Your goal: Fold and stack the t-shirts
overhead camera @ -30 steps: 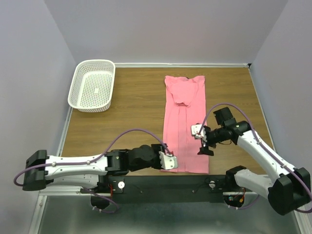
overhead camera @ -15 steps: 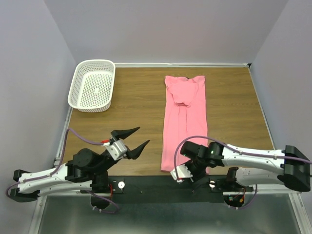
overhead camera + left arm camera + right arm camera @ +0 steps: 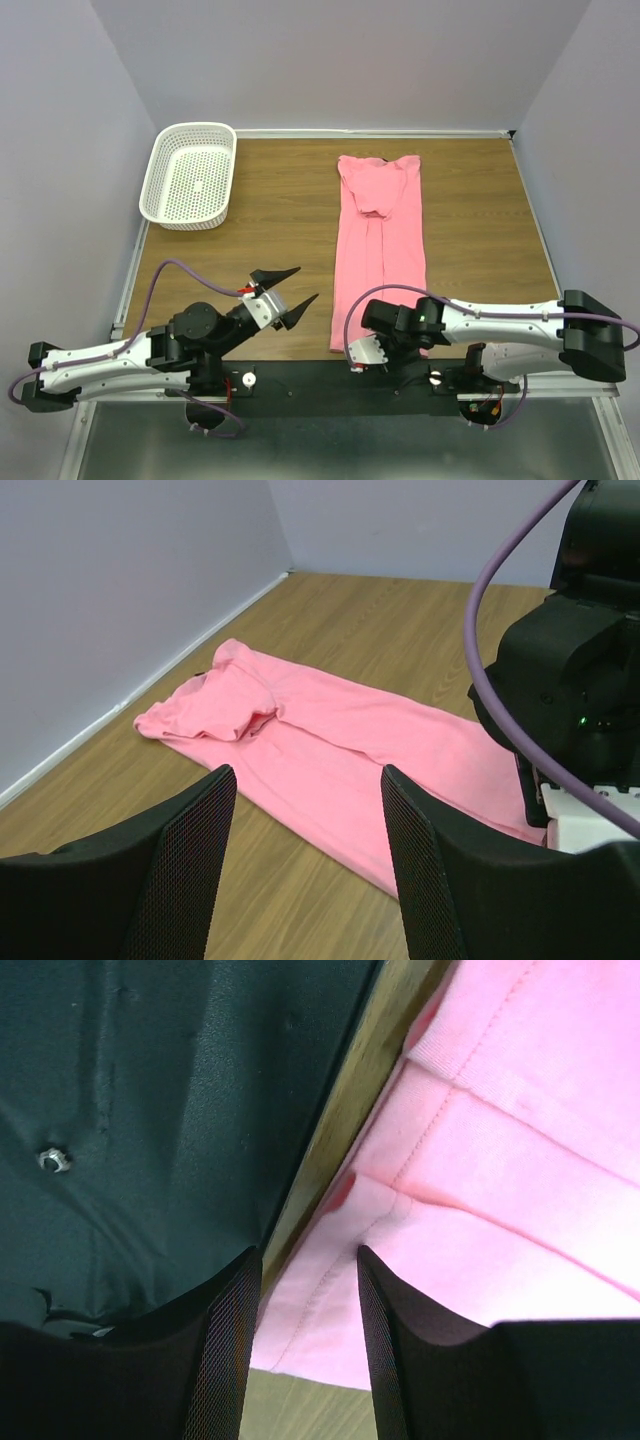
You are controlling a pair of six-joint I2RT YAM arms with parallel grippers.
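Note:
The salmon-pink t-shirt lies flat on the table as a long narrow strip, collar end far, hem at the near edge. My right gripper points down at the hem's near right corner. In the right wrist view its jaws stand apart astride the stitched hem, which still lies flat and unpinched. My left gripper hovers open left of the shirt's near end with nothing in it. Its wrist view looks past the fingers along the shirt.
A white perforated basket stands at the far left corner of the wooden table. A black mounting strip runs along the near edge, right beside the hem. Grey walls enclose the table.
The left gripper has let go at the shirt's near left corner and drawn back left, raised and open. The right arm has swung from the shirt's right edge to the hem, its jaws narrowing.

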